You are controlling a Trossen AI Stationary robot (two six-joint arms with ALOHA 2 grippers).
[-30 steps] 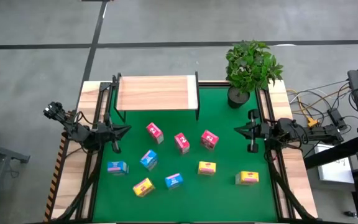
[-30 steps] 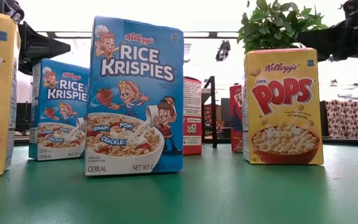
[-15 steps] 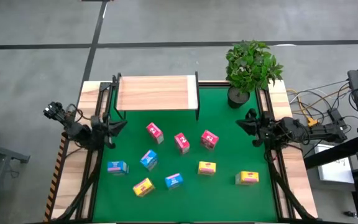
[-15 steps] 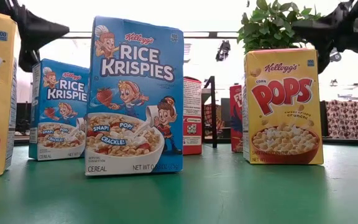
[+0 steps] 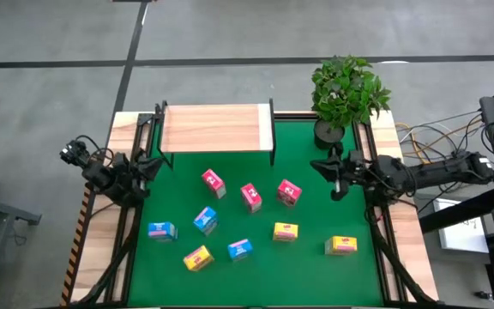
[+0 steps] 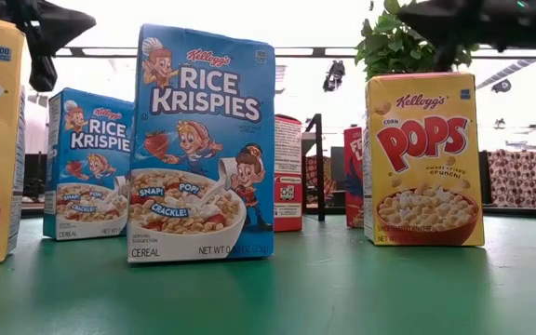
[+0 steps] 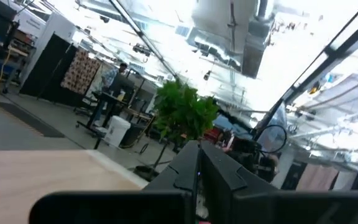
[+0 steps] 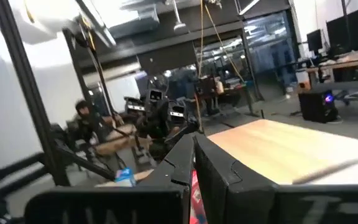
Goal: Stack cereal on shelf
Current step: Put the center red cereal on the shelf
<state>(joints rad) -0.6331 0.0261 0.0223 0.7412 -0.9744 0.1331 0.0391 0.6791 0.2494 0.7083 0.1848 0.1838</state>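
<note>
**Both grippers closed and empty, nine boxes on the mat**

Your left gripper (image 5: 154, 163) has its fingers pressed together on nothing; it hangs over the left edge of the green mat (image 5: 307, 262), just near of the shelf's front left post. Your right gripper (image 5: 322, 165) is likewise pinched shut and empty, reaching in over the right side of the mat, just near of the potted plant (image 5: 347, 93) and right of the closest pink-red box.

The shelf (image 5: 215, 128), a light wooden board on thin black posts, stands at the far left of the mat with its top bare.

All the cereal stands on the mat, near of the shelf and between your two arms. Three pink-red boxes (image 5: 213, 182) form the far row. Three blue boxes (image 5: 205, 220) sit left and centre, nearer you. Three yellow boxes (image 5: 342, 245) lie nearest, spread from centre-left to right. None touches another or a gripper.

In the low view a blue Rice Krispies box (image 6: 203, 144) and a yellow Corn Pops box (image 6: 423, 160) stand upright.
</note>
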